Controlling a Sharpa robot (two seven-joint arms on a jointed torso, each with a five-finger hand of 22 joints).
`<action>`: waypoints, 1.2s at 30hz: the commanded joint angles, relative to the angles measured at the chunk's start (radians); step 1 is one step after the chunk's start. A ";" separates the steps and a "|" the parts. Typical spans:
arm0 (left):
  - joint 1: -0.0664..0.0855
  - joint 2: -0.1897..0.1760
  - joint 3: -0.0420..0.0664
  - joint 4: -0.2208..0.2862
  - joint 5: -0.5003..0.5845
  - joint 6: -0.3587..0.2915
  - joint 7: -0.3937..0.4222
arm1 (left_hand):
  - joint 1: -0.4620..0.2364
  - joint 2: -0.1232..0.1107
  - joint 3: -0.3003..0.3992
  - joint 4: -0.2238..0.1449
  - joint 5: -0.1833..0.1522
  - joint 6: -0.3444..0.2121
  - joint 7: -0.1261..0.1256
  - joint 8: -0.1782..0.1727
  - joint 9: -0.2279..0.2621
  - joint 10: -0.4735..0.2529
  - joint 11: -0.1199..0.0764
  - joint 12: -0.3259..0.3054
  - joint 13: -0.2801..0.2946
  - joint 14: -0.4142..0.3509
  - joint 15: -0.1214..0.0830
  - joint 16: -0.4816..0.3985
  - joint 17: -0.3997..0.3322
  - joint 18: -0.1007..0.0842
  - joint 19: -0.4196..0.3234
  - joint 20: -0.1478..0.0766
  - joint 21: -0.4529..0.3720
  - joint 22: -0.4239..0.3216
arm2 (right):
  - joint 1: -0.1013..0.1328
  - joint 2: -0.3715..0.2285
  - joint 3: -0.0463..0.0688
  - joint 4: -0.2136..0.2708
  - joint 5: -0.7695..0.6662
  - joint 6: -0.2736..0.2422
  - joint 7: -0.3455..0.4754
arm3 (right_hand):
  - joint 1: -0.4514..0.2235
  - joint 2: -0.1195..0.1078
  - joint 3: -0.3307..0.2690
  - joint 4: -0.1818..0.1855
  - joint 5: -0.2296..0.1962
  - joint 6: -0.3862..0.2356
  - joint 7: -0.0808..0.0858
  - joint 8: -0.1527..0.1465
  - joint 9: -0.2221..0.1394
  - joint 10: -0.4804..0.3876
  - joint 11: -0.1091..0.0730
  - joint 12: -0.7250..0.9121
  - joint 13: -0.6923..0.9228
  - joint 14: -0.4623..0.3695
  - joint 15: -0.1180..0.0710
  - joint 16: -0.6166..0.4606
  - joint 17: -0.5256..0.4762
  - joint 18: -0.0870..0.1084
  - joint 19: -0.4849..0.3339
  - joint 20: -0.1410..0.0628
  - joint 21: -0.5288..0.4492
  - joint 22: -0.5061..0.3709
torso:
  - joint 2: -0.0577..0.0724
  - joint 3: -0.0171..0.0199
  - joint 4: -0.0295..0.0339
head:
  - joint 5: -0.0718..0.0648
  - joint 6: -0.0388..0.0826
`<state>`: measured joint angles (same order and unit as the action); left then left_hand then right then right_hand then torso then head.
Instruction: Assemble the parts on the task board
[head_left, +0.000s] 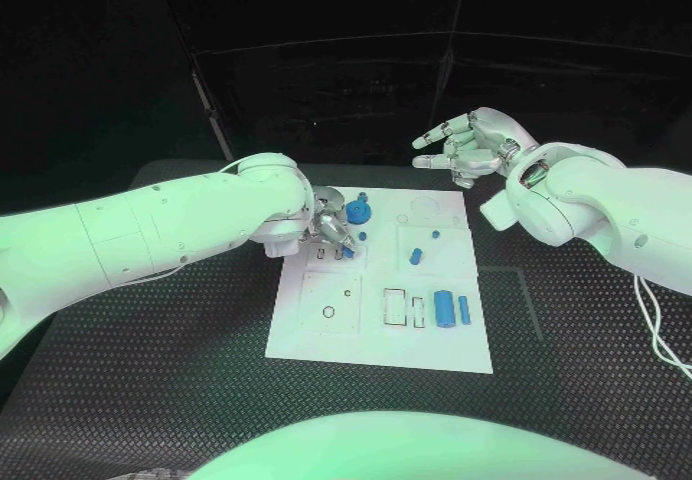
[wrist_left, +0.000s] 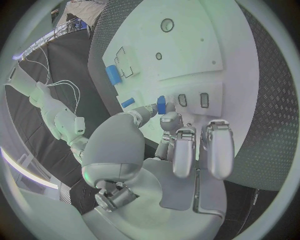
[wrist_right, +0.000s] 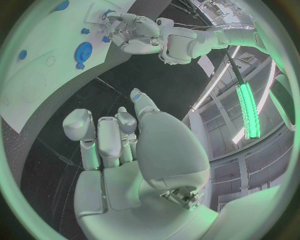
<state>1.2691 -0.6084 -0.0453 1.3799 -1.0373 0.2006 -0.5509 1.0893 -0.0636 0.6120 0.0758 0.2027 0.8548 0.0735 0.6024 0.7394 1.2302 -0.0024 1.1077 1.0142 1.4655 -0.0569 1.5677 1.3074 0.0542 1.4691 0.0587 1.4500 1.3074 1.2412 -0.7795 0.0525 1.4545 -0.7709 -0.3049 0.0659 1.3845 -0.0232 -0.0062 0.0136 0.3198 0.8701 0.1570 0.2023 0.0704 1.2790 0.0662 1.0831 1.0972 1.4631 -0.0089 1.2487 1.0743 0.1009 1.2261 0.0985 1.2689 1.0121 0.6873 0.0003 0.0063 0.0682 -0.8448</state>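
The white task board (head_left: 378, 335) lies in the middle of the black table. My left hand (head_left: 329, 225) is low over its far left part, beside two small slots (wrist_left: 182, 100). It pinches a small blue part (wrist_left: 161, 105) between thumb and a finger, the part's tip close to the board. A round blue part (head_left: 358, 211) sits just beyond the hand. Two blue blocks (head_left: 453, 309) stand at the board's right side, and two smaller blue pieces (head_left: 414, 256) lie mid-board. My right hand (head_left: 469, 145) hangs raised beyond the board's far edge, fingers apart and holding nothing.
Outlined recesses (head_left: 395, 305) and a small ring mark (head_left: 329, 312) show on the board's near half. The ribbed black mat (head_left: 159, 370) spreads around the board on all sides. My left forearm (head_left: 159, 225) stretches across the table's left side.
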 joint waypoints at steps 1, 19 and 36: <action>-0.001 -0.020 0.000 0.025 0.083 -0.118 0.028 | -0.012 -0.005 0.178 -0.168 0.011 0.009 -0.001 0.006 0.004 0.011 0.000 0.005 0.002 0.105 -0.004 0.003 0.263 -0.016 0.016 -0.008 0.004 0.107 | 0.002 0.000 0.001 -0.002 -0.002 0.014 0.011 | -0.001 0.009 -0.001 -0.005 0.004 -0.007 -0.002 0.004 -0.001 -0.004 -0.003 -0.002 -0.001 0.009 -0.005 -0.006 0.000 0.015 0.002 -0.002 -0.006 -0.001 | -0.001 -0.0010 0.0030 | 0.002 -0.001; -0.070 -0.119 -0.001 0.113 -0.051 -0.382 0.062 | -0.025 -0.030 0.210 -0.180 0.028 0.024 -0.007 0.014 0.013 0.035 -0.006 0.018 0.018 0.105 -0.009 0.003 0.263 -0.019 0.025 -0.013 0.015 0.122 | 0.002 -0.006 0.001 -0.012 -0.002 0.014 0.013 | -0.001 0.009 -0.001 -0.006 0.005 -0.008 -0.002 0.004 -0.001 -0.004 -0.003 -0.002 -0.002 0.009 -0.005 -0.007 -0.001 0.015 0.002 -0.002 -0.007 -0.001 | -0.007 0.0122 0.0167 | 0.007 -0.005; -0.141 -0.104 -0.001 0.109 -0.178 -0.559 0.082 | -0.034 -0.052 0.231 -0.180 0.053 0.036 -0.014 0.018 0.018 0.060 -0.013 0.036 0.038 0.105 -0.017 0.003 0.263 -0.025 0.041 -0.021 0.034 0.148 | 0.002 -0.008 0.001 -0.014 -0.012 0.011 0.016 | -0.003 0.009 -0.001 -0.005 0.006 -0.008 -0.001 0.005 -0.001 -0.004 -0.003 -0.001 -0.001 0.009 -0.005 -0.006 0.000 0.015 0.002 -0.002 -0.007 -0.001 | -0.005 0.0126 0.0155 | 0.008 -0.006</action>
<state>1.1272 -0.7149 -0.0477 1.4896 -1.1657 -0.3279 -0.4789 1.0469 -0.1134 0.6713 0.0604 0.2523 0.8852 0.0608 0.6168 0.7565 1.2851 -0.0147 1.1396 1.0516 1.4651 -0.0643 1.5677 1.3074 0.0441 1.4689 0.0451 1.4777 1.3074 1.2412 -0.7879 0.0523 1.4400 -0.7748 -0.2964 0.0709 1.3845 -0.0232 -0.0062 0.0136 0.3197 0.8702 0.1570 0.2023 0.0704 1.2790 0.0661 1.0831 1.0966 1.4631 -0.0089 1.2450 1.0739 0.1009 1.2260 0.0986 1.2690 1.0123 0.6811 0.0124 0.0227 0.0766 -0.8506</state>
